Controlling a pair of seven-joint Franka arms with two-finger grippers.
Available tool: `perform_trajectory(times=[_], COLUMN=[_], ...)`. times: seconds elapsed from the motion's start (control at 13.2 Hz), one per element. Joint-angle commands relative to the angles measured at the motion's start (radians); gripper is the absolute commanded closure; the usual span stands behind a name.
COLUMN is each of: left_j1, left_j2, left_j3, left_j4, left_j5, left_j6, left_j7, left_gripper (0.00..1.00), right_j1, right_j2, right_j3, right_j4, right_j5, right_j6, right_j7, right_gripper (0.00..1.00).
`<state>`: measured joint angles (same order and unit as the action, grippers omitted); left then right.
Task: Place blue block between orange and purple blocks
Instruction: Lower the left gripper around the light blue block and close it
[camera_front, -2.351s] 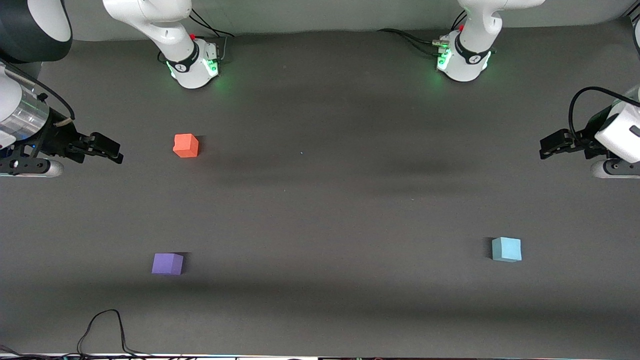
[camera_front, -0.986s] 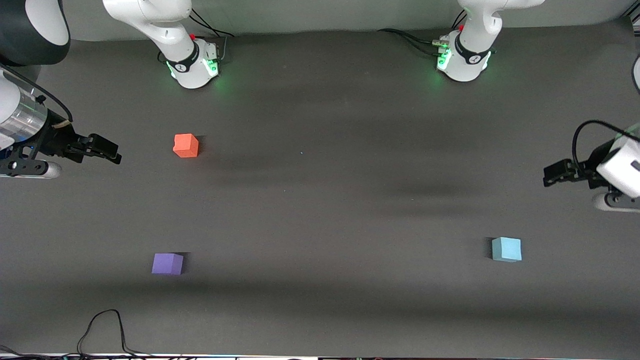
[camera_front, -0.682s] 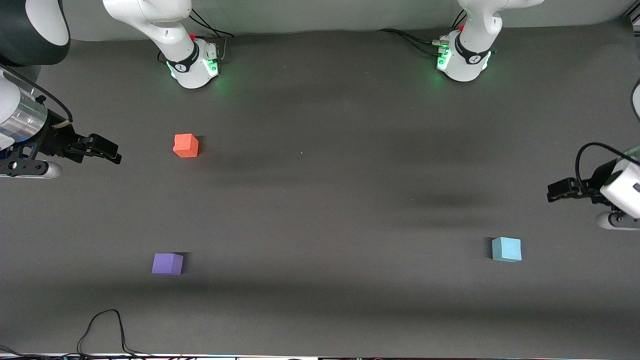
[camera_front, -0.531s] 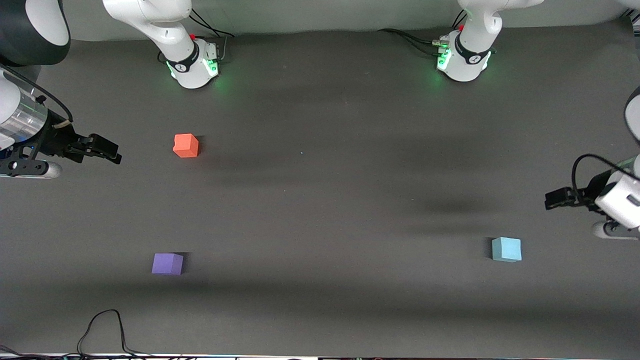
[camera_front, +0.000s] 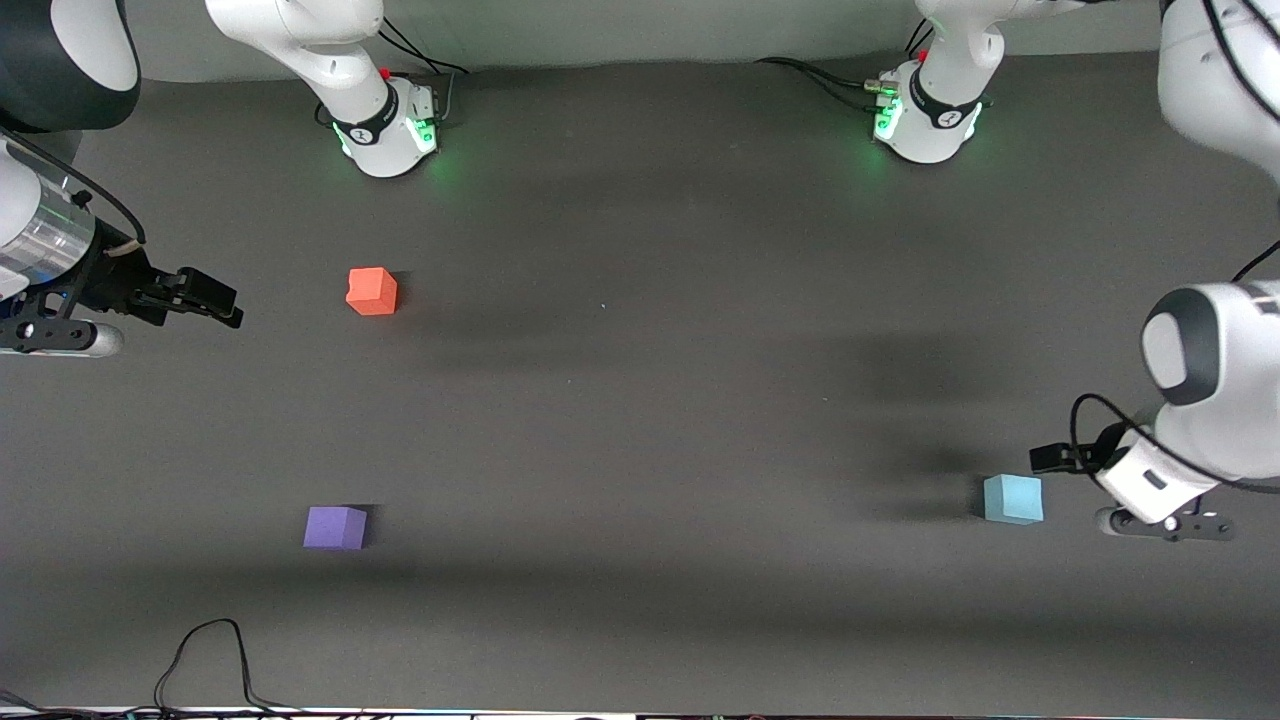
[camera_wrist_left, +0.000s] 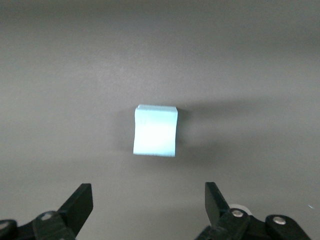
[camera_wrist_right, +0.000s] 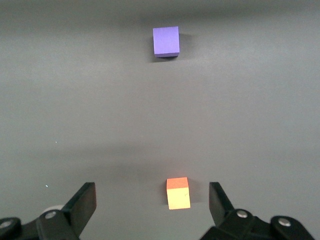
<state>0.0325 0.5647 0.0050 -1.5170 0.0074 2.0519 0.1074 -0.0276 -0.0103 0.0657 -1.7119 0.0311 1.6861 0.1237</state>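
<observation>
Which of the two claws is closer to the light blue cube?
The left. The left gripper hangs open well above the blue block, toward the left arm's end of the table. The right gripper waits open at the right arm's end, by the orange block.

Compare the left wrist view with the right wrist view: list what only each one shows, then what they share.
Only the left wrist view shows the blue block, lying on the table ahead of the left gripper, whose fingers are spread open and not touching it. Only the right wrist view shows the purple block and the orange block, apart from each other, with the right gripper open and empty. Both share the dark grey table and a pair of open black fingers at the picture's edge.
</observation>
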Motion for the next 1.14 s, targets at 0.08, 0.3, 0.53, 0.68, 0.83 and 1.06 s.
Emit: perform_trajectory(times=[0.08,0.3,0.53,0.68,0.83,1.06], left_j1=[0.013,0.014,0.006,0.003,0.003,0.004], left_j2=[0.079,0.147,0.191,0.207,0.212,0.216], left_j3=[0.001,0.001,0.000,0.000,0.001,0.000], left_j4=[0.005,0.003,0.003,0.003,0.003,0.004], left_j5=[0.008,0.008,0.006,0.006,0.006,0.006], left_j6=[0.097,0.189,0.257,0.283,0.283,0.283], left_j7=[0.051,0.051,0.049,0.047,0.049,0.051], left_gripper=[0.00,0.00,0.00,0.00,0.00,0.00], right_j1=[0.000,0.000,0.000,0.002,0.003,0.003], right_j2=[-0.017,-0.016,-0.016,-0.017,-0.017,-0.017], right_j3=[0.008,0.006,0.006,0.008,0.008,0.008], right_j4=[-0.006,-0.006,-0.006,-0.006,-0.006,-0.005], right_j5=[-0.017,-0.017,-0.019,-0.017,-0.017,-0.017], right_j6=[0.001,0.004,0.003,0.003,0.003,0.003], right_j7=[-0.003,-0.003,-0.003,-0.003,-0.003,-0.003], right_gripper=[0.00,0.00,0.00,0.00,0.00,0.00])
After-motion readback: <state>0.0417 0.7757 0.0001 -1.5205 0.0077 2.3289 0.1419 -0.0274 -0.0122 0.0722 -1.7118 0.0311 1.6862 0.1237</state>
